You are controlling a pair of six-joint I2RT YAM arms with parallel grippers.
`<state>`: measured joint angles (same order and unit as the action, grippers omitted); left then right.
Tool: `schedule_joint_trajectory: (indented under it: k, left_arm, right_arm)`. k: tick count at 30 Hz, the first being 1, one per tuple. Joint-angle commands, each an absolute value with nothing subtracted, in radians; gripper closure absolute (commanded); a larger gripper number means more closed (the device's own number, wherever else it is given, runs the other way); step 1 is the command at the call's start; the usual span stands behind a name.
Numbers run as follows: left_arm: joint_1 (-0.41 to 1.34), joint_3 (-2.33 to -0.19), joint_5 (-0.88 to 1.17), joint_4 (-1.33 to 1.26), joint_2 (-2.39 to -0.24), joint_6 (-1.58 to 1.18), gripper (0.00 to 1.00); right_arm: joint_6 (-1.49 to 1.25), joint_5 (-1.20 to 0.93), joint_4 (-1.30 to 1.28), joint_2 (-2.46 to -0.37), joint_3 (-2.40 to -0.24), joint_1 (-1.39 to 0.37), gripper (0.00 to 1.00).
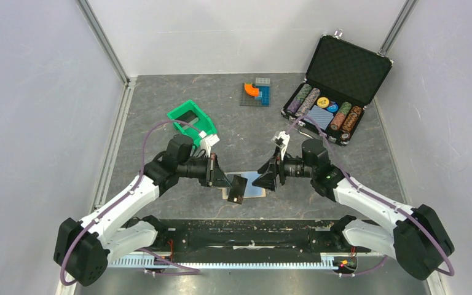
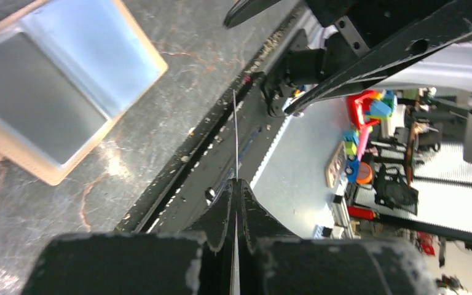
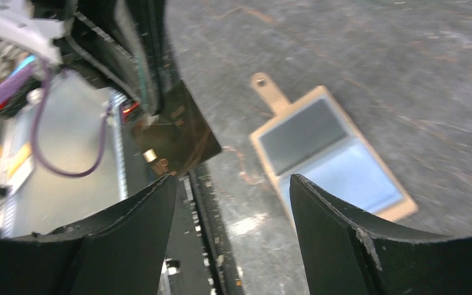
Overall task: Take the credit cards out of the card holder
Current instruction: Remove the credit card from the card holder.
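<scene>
The card holder lies spread open on the grey table, showing its tan edge, light blue pockets and strap tab. In the right wrist view the card holder holds a dark grey panel in one pocket. My left gripper is shut on a dark credit card, holding it tilted well above the holder's left end. From the left wrist that credit card shows only edge-on as a thin line out of the pinched fingertips, with the card holder at upper left. My right gripper hangs open over the holder's right end with nothing between its fingers. The credit card faces it.
A green bin stands behind the left arm. An open black chip case with poker chips and a blue deck sits at the back right. Small coloured blocks lie at the back centre. The black base rail runs along the near edge.
</scene>
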<state>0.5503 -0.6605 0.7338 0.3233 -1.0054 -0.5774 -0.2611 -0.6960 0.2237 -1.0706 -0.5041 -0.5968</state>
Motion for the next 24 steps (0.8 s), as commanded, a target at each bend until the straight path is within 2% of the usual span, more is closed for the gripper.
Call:
schedule_joint_trajectory:
  k: [1,4,6,10,13,16,19,21,24]
  left_arm:
    - [0.548,-0.666,0.879,0.236,-1.019,-0.536,0.98]
    - [0.548,-0.666,0.906,0.215,-1.043,-0.546,0.98]
    - [0.548,-0.667,0.916,0.2,-1.053,-0.553,0.98]
    - [0.548,-0.666,0.932,0.181,-1.069,-0.557,0.98]
    - [0.548,-0.666,0.937,0.175,-1.076,-0.557,0.98]
    - [0.548,-0.666,0.938,0.172,-1.084,-0.557,0.98]
    - [0.546,-0.67,0.931,0.176,-1.092,-0.565,0.98]
    - [0.545,-0.678,0.904,0.189,-1.096,-0.572,0.93]
    - [0.531,-0.688,0.85,0.192,-1.088,-0.575,0.72]
  right_arm:
    - [-0.405,-0.974,0.435,-1.124,-0.5,-0.591,0.28]
    - [-0.528,-1.029,0.615,-1.175,-0.467,-0.592,0.3]
    - [-0.534,-1.03,0.623,-1.208,-0.471,-0.593,0.34]
    - [-0.578,-1.04,0.69,-1.258,-0.463,-0.594,0.51]
    - [-0.619,-1.045,0.761,-1.274,-0.446,-0.593,0.59]
    - [-0.634,-1.038,0.791,-1.281,-0.435,-0.594,0.74]
    - [-0.652,-1.02,0.81,-1.286,-0.425,-0.595,0.93]
    - [-0.676,-1.003,0.837,-1.286,-0.413,-0.592,1.0]
    - [-0.737,-0.964,0.888,-1.276,-0.395,-0.585,1.0]
